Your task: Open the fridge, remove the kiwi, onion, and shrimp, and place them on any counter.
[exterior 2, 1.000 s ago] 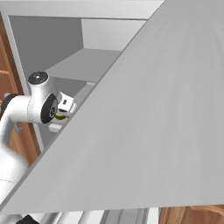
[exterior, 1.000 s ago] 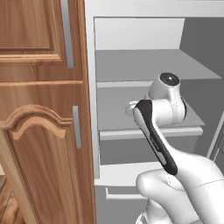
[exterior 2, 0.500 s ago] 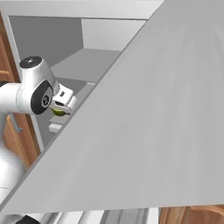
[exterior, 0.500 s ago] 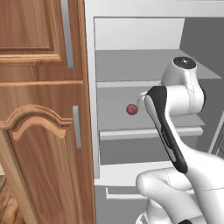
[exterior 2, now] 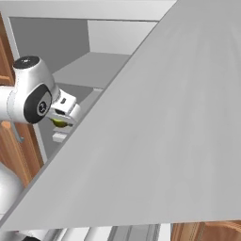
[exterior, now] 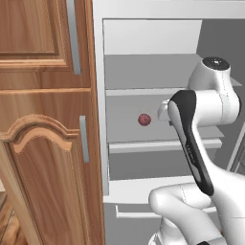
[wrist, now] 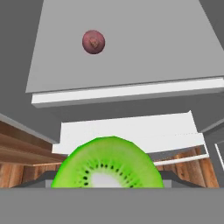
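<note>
Fridge (exterior: 143, 67): open, onion (exterior: 144, 119) resting on middle shelf. Gripper (exterior 2: 60, 123): closed around kiwi (wrist: 107, 164), held clear of the shelves.

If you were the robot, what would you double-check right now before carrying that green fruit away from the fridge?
1. Kiwi in the tool: ok, it sits right at the fingertips in the hand view.
2. How firmly the fingers clamp it: cannot tell, the fruit hides them.
3. Fridge open: ok, shelves exposed; the door swings wide.
4. Onion out of the way: ok, it rests on the middle shelf, apart from the arm.
5. Shrimp located: cannot tell.
6. Free counter spot: cannot tell.
</note>
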